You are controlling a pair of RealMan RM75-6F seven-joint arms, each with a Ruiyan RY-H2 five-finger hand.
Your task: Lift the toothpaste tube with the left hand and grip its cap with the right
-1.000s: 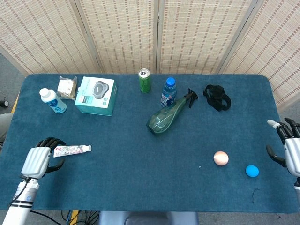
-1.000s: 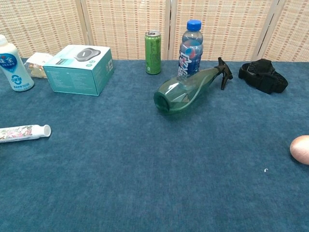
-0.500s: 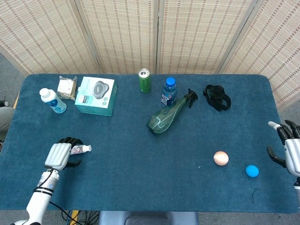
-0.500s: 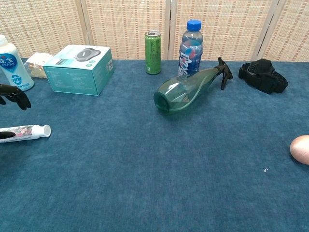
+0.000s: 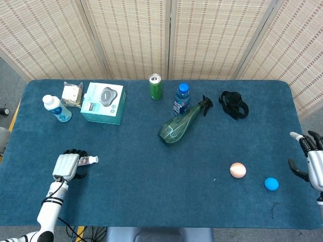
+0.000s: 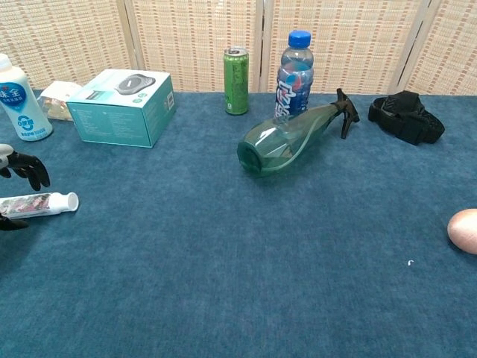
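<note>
The left hand [image 5: 67,166] arches over the toothpaste tube [image 6: 37,203], fingers curled but grasp unclear; its cap [image 6: 71,201] points toward the distant, empty, spread right hand [image 5: 311,162].

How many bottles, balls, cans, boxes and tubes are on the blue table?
Bottles: 3 (white bottle, water bottle, green spray bottle)
Balls: 2 (peach ball, blue ball)
Cans: 1 (green can)
Boxes: 1 (teal box)
Tubes: 1 (toothpaste tube)
Total: 8
</note>
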